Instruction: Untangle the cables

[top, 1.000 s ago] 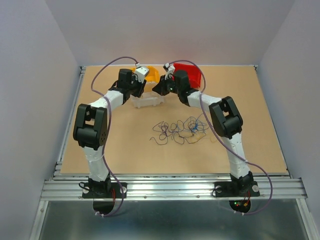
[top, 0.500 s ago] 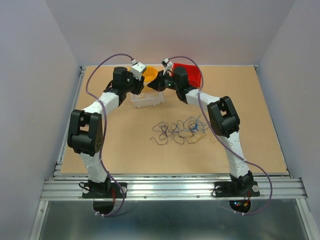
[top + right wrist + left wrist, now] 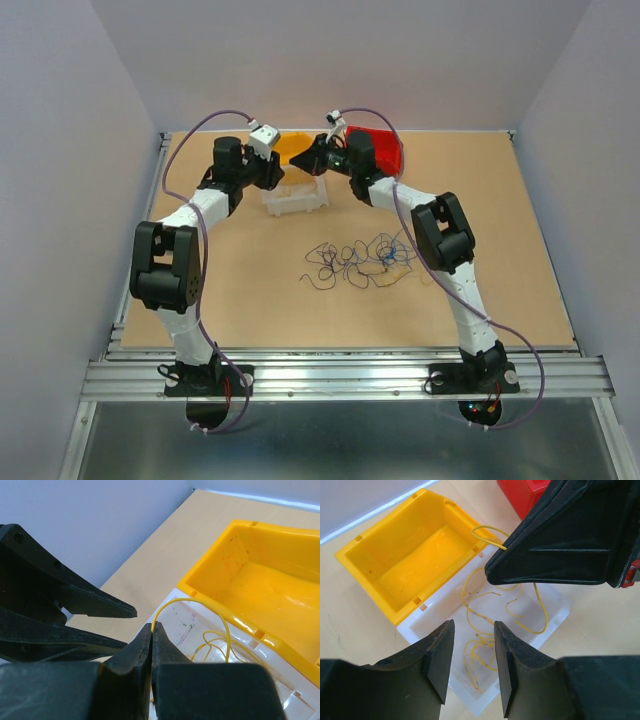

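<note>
Fingers of your right gripper [image 3: 151, 628] are pinched together on a thin yellow wire [image 3: 200, 601] curling down into the clear plastic tray [image 3: 555, 625]. Your left gripper [image 3: 471, 647] hangs above it, its 2 fingers parted. Other thin curly cables [image 3: 360, 262] lie tangled on the tan wooden table [image 3: 250, 295].

— How's the light?
— Bright, even, from overhead; faint soft shadows under the arms [image 3: 165, 265].
— Sharpness?
— Wrist views crisp mid-frame, soft along the bottom; mild sheen on the yellow bin [image 3: 410, 560].
</note>
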Action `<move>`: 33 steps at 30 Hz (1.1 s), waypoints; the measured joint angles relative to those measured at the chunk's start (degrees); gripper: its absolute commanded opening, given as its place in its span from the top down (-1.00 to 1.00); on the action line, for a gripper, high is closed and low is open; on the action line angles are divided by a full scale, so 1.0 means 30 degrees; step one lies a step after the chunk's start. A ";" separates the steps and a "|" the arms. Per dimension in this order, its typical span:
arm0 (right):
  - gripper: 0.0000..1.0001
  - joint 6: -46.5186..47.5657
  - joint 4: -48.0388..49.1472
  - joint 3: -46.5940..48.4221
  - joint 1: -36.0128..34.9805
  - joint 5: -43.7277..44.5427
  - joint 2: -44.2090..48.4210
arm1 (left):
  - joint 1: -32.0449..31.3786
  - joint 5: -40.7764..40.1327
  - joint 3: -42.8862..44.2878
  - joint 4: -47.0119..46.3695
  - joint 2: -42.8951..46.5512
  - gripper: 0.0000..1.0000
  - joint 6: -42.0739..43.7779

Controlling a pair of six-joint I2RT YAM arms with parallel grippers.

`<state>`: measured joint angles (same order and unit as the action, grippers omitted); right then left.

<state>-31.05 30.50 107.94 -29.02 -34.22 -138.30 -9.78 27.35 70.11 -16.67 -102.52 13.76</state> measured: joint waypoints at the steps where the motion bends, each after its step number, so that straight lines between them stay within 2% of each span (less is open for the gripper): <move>1: 0.99 0.0007 0.0036 0.0007 0.0000 0.0051 -0.0015 | 0.0073 0.0240 -0.0007 -0.0066 0.0000 0.02 -0.0131; 8: 0.99 0.0430 0.0415 -0.0007 -0.0058 0.0852 -0.0940 | 0.0372 0.1362 -0.0007 -0.0240 0.0000 0.02 -0.0284; 16: 0.99 0.0576 0.0313 -0.0073 -0.0313 0.3082 -0.1435 | 0.0240 0.2492 0.0007 0.0401 -0.0029 0.02 -0.0255; 25: 0.99 0.0277 0.0342 -0.0947 -0.0867 0.5763 -0.1428 | -0.1020 0.2295 0.0423 0.1071 -0.0867 0.03 -0.0022; 33: 0.99 -0.1290 0.1246 -0.2492 -0.1217 0.7380 -0.1064 | -0.1158 0.1741 0.0437 0.1064 -0.1661 0.00 -0.0058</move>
<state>-34.92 34.24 100.47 -32.67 -12.08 -141.49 -13.26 32.58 71.42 -13.47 -107.50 13.58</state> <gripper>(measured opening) 0.029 0.496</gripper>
